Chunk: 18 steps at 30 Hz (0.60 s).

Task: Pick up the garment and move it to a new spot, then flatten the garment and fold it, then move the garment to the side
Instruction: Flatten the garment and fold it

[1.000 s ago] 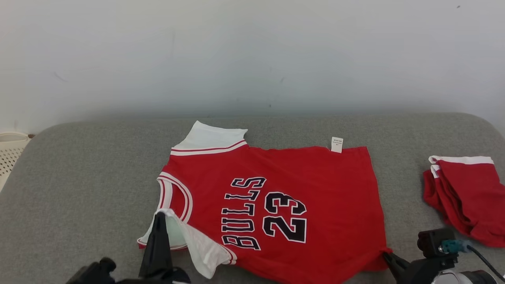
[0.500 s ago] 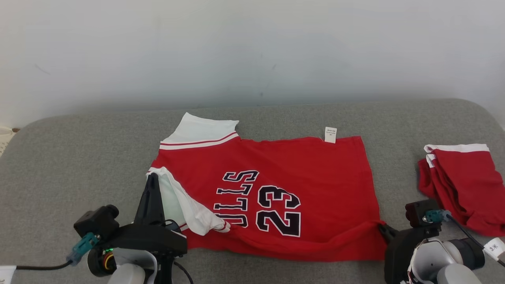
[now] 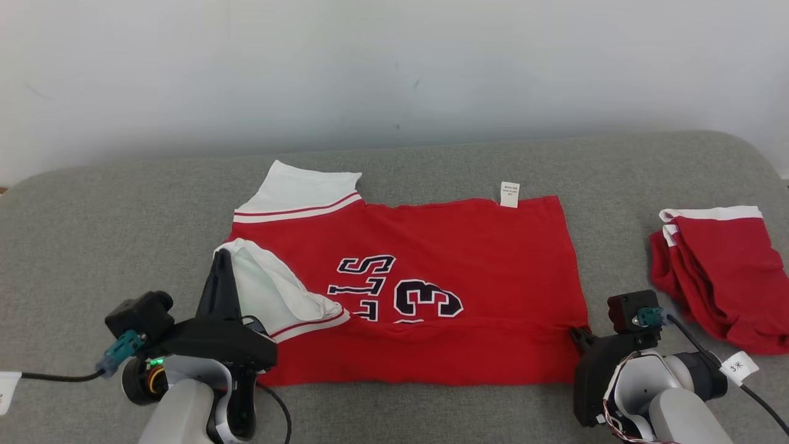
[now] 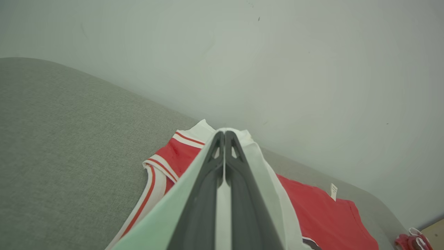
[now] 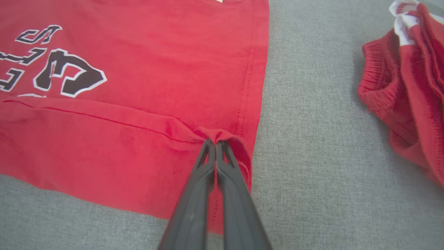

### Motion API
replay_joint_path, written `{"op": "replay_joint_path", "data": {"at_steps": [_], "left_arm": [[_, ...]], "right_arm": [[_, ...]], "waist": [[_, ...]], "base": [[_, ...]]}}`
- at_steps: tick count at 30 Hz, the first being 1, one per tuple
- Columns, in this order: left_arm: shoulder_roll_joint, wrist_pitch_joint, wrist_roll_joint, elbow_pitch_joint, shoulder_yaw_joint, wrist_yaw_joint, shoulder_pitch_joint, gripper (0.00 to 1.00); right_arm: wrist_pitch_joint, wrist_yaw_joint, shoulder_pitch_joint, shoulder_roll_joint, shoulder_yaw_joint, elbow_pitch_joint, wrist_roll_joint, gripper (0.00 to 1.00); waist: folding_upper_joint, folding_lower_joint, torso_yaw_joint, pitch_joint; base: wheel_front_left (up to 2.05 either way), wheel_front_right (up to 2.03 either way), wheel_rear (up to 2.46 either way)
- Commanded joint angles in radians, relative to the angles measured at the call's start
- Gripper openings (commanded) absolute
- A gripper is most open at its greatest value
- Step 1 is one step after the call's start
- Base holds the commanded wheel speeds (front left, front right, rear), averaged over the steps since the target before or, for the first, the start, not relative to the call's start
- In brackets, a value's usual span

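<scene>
**Lengthwise fold of a red basketball jersey, head view read left to right.**

The left end effector (image 3: 220, 256) has its fingers pressed together on the near white shoulder strap (image 3: 271, 293). The strap is lifted and turned back so its pale inner face shows. In the left wrist view the white cloth drapes down both sides of the closed fingers.

The jersey (image 3: 468, 246) lies on the grey upholstered surface (image 3: 92, 234) with its long axis running left to right. Its shoulders are at the left, with the far white shoulder strap (image 3: 302, 194) lying flat. Its hem is at the right, and the care label (image 3: 509, 193) sits on the far edge. The near long edge is doubled over onto the printed front and covers the lower part of the numeral (image 3: 425, 299).

The right end effector (image 3: 576, 333) is clamped shut on the near hem corner. The right wrist view shows a small pucker of red cloth pinched at its tips. The red shorts (image 3: 721, 277), folded, lie further right, apart from the jersey.

**Governing relation.** The two grips sit at opposite ends of the long axis. The jersey's free far edge lies beyond both, toward the wall (image 3: 394, 74). The coming move is judged to be the release of the folded near edge. The left grip stands further forward than the right.
</scene>
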<state>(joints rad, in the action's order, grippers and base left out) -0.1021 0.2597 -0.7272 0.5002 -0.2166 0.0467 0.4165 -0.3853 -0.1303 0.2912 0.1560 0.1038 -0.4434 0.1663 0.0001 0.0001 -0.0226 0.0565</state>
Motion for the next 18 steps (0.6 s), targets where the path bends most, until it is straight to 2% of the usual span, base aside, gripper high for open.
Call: {"op": "replay_joint_path", "data": {"at_steps": [1,5,12,13,14,18], "left_arm": [[0.002,0.006,0.013,0.015,0.007,-0.011,0.028,0.0],[0.006,0.006,0.03,0.056,0.013,-0.03,0.066,0.0],[0.008,0.006,0.069,0.139,0.044,-0.032,0.118,0.01],[0.004,0.006,0.086,0.145,0.05,-0.026,0.124,0.4],[0.004,0.006,0.098,0.153,0.055,-0.023,0.127,1.0],[-0.003,0.006,0.142,0.162,0.066,-0.026,0.127,1.0]], "right_arm": [[-0.001,0.0,0.011,-0.007,0.001,0.003,-0.016,0.0],[-0.009,0.0,0.013,-0.022,-0.004,0.017,-0.031,0.0],[0.008,0.0,0.026,-0.037,-0.009,0.044,-0.054,0.0],[0.019,0.0,0.032,-0.042,-0.02,0.046,-0.059,0.35],[0.029,0.0,0.034,-0.047,-0.027,0.043,-0.067,1.0],[0.037,0.0,0.041,-0.062,-0.034,0.034,-0.08,1.0]], "waist": [[-0.0001,-0.0001,-0.005,0.01],[-0.0001,-0.0001,-0.011,0.023],[-0.0001,-0.0001,-0.028,0.039],[-0.0001,-0.0001,-0.029,0.041],[-0.0001,-0.0001,-0.03,0.042],[-0.0001,-0.0001,-0.029,0.038]], "base": [[0.0,0.0,0.0],[0.0,0.0,0.0],[0.0,0.0,0.0],[0.0,0.0,0.0],[0.0,0.0,0.0],[0.0,0.0,0.0]]}}
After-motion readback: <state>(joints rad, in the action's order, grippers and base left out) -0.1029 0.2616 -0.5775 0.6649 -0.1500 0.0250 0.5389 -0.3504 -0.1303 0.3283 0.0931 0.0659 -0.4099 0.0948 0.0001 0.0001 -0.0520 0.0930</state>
